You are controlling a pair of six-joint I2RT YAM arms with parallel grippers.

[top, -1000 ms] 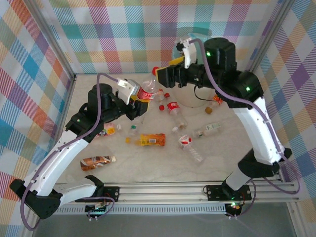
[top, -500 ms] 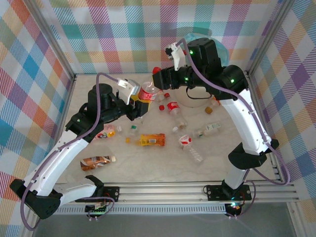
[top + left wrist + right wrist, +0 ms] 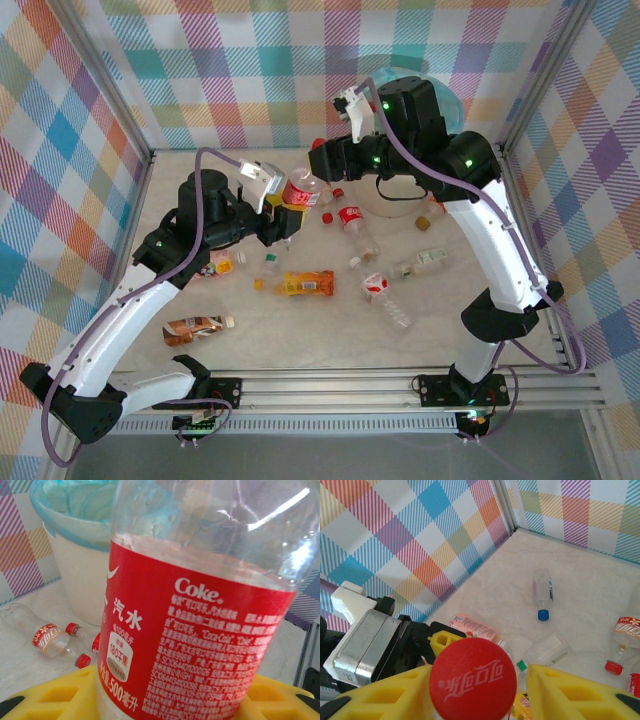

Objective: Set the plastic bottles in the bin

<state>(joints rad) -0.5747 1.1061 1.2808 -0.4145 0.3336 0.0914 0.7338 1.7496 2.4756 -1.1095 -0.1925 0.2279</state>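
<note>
Tabletop (image 3: 300,345) strewn with bottles (image 3: 308,284), bin (image 3: 80,575) at back

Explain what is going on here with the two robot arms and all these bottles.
The left gripper holds a red-labelled Coke bottle clear of the table, clamped on its body. The right gripper has its yellow fingers on either side of that bottle's red cap; whether it grips is unclear. It looks like a handover toward the bin, which stands at the back right. Several other bottles lie scattered on the table.
</note>
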